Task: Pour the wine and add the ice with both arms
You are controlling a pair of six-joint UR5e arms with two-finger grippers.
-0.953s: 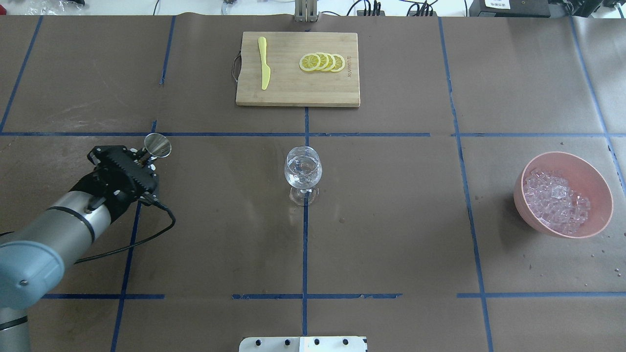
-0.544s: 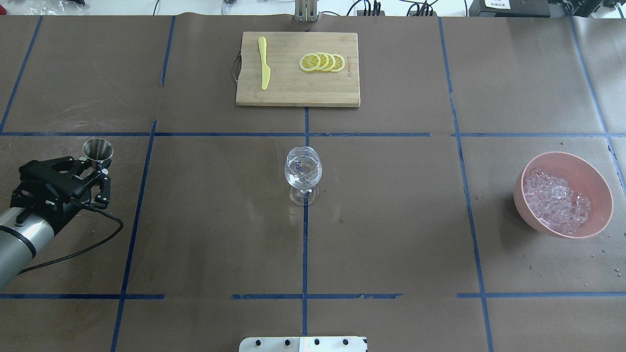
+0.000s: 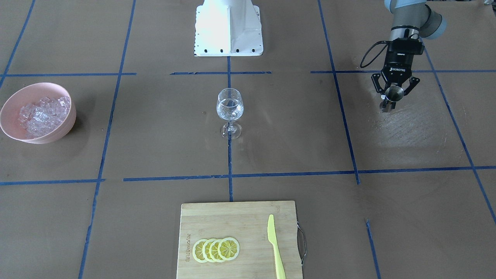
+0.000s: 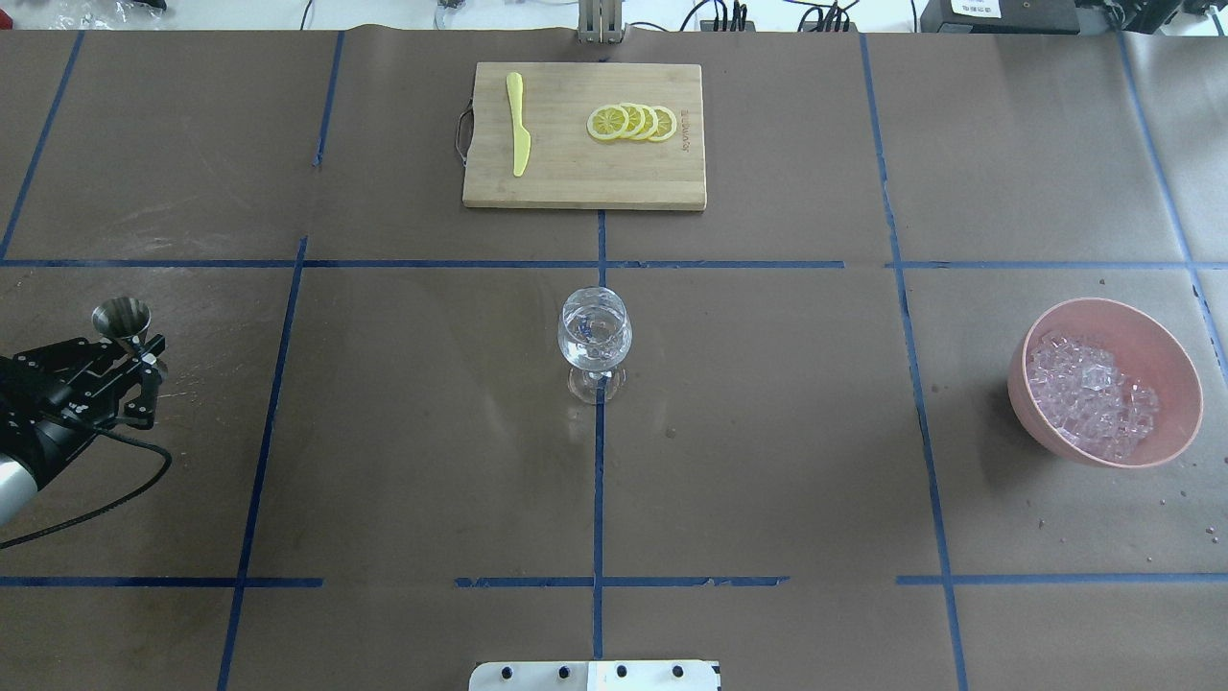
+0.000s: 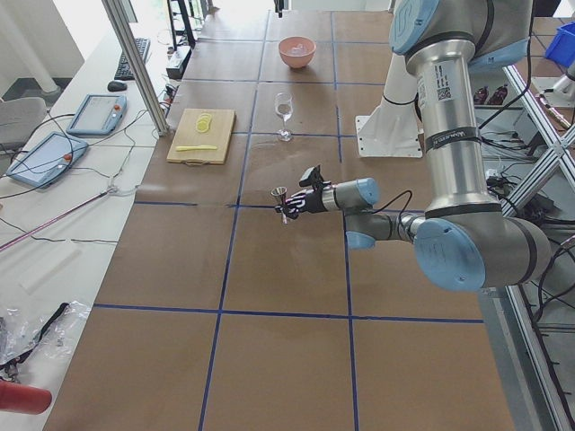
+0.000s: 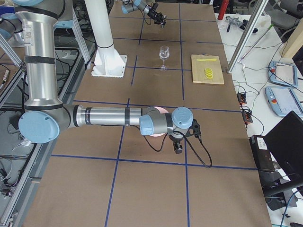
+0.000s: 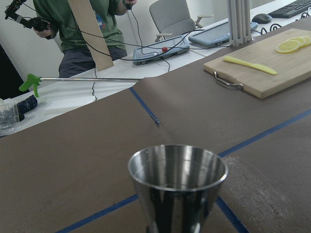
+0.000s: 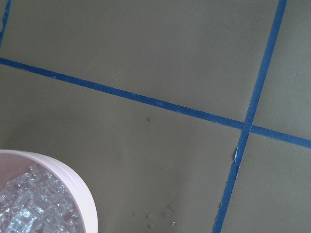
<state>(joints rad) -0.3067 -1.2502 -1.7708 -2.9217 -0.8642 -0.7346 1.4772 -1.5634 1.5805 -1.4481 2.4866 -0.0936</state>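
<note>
A clear stemmed glass (image 4: pixel 595 331) stands upright at the table's middle with a little clear wine in its bowl; it also shows in the front view (image 3: pixel 230 106). My left gripper (image 4: pixel 142 353) is shut on a small steel jigger (image 4: pixel 121 318), held upright well above the table at the far left, well away from the glass. The left wrist view shows the jigger (image 7: pixel 177 179) close up. The ice (image 4: pixel 1089 393) is heaped in a pink bowl (image 4: pixel 1185 413) at the far right. My right gripper (image 6: pixel 178 147) shows only in the right side view, near the bowl; it is open.
A wooden cutting board (image 4: pixel 576 182) with lemon slices (image 4: pixel 631 122) and a yellow knife (image 4: pixel 518 123) lies at the back middle. The white robot base (image 3: pixel 228 27) is at the near edge. Small droplets lie beside the bowl (image 8: pixel 87 204).
My left arm has pulled back to the left with the jigger, away from the glass. The jigger went from tilted to upright. The glass and the bowl have not moved.
</note>
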